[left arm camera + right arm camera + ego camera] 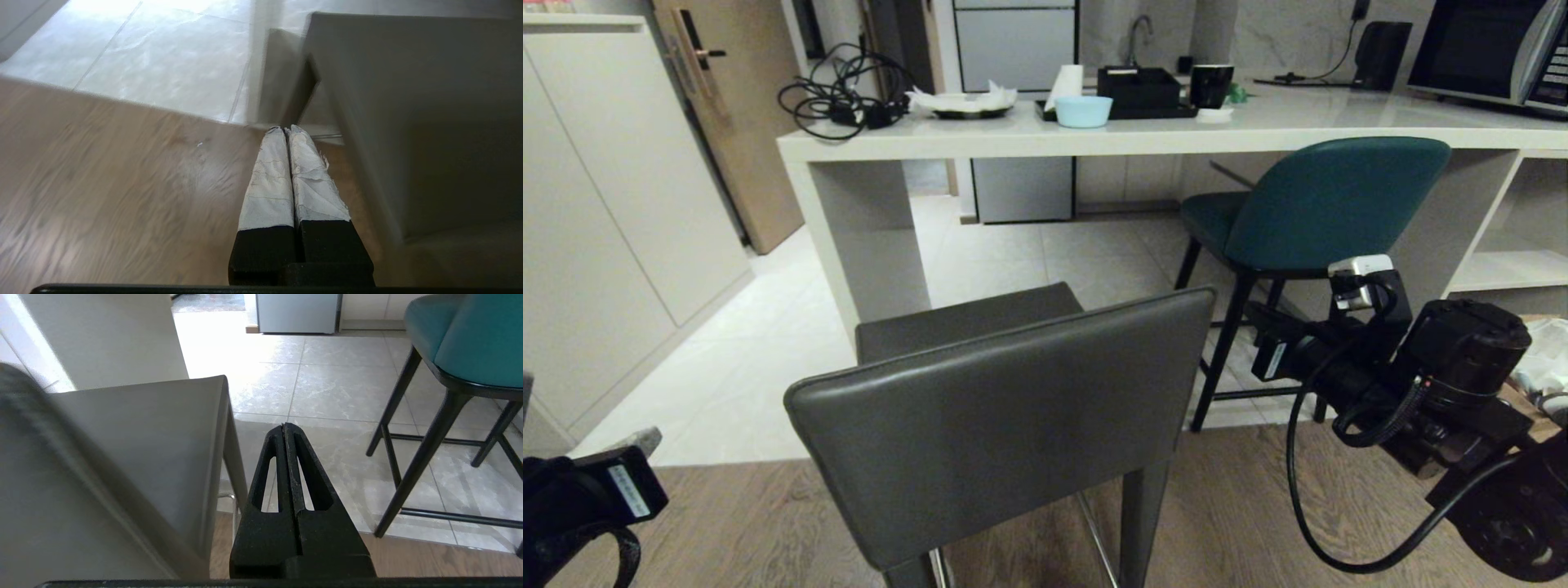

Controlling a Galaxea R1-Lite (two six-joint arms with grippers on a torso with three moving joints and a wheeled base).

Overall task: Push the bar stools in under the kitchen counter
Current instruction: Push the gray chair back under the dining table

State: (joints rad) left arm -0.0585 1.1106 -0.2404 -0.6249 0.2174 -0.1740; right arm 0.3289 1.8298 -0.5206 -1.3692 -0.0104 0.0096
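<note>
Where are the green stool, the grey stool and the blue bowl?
green stool [1335, 200], head view, on its curved backrest
grey stool [1005, 416], head view, on its flat backrest
blue bowl [1083, 112], head view, on its side wall

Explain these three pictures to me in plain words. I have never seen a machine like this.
This is a wheeled robot with two arms, each ending in a pincer. The wide picture is taken from its head, looking down at a grey stool, a teal stool and a kitchen counter. On the counter lie cables, a plate, a pale blue bowl, a black box, a black cup and a microwave. The other two pictures come from cameras on the wrists. The left pincer and right pincer are both shut and hold nothing. Both hang beside the grey stool.
</note>
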